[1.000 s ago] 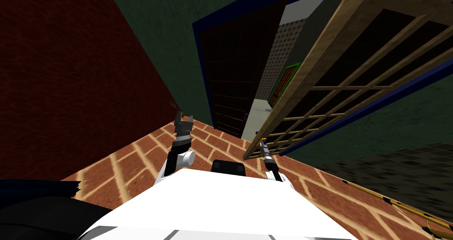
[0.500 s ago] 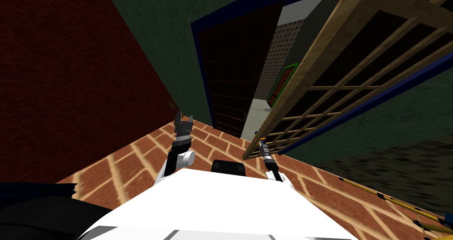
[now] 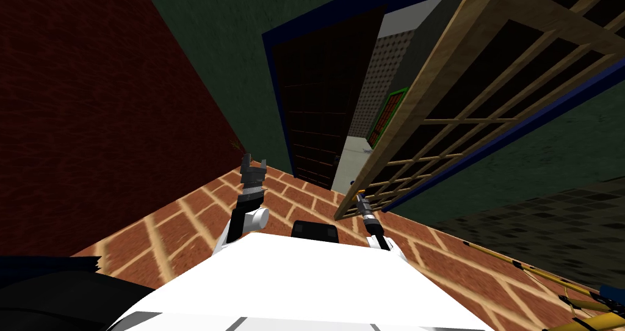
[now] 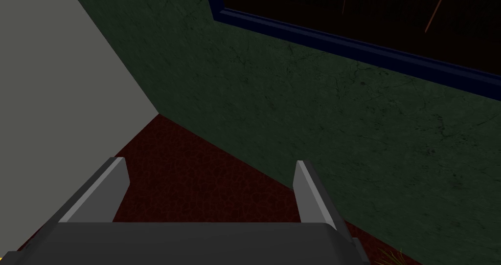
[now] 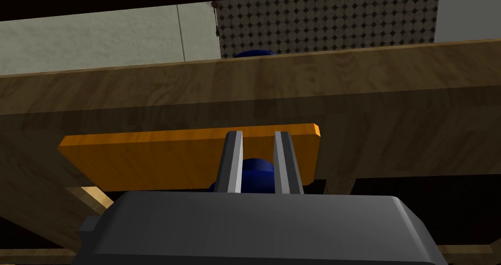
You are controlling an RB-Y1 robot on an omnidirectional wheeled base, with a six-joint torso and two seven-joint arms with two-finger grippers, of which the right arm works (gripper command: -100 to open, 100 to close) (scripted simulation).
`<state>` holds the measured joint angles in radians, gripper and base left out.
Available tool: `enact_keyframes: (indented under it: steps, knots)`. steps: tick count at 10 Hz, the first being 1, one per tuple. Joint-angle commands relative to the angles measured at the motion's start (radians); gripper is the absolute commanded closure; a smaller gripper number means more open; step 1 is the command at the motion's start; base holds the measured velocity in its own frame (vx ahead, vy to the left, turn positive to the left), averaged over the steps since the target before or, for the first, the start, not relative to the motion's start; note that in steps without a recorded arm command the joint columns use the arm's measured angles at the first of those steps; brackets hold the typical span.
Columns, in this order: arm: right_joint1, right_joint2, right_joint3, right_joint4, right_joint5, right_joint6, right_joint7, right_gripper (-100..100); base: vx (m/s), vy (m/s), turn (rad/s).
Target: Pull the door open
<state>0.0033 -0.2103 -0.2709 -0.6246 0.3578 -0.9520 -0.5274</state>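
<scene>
The wooden lattice door stands ajar above the brick floor, with a dark door beside the gap. The right gripper clamps its blue knob (set on an orange plate). The left gripper is spread and empty, near the green wall.
</scene>
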Motion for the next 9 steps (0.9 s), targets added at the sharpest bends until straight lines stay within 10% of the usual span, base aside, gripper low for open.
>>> enact_keyframes:
  steps: [1, 6, 7, 9]
  knots:
    - [-0.002, -0.019, -0.007, 0.014, 0.008, -0.009, -0.050, 100, -0.014, -0.022, -0.054]
    - [-0.009, -0.026, 0.005, 0.025, 0.036, -0.037, -0.177, 100, -0.011, -0.011, -0.022]
    - [-0.022, -0.015, 0.015, 0.029, 0.032, -0.043, -0.200, -100, -0.044, -0.019, 0.045]
    - [-0.024, -0.013, 0.018, 0.029, 0.030, -0.041, -0.246, -100, -0.046, -0.038, 0.031]
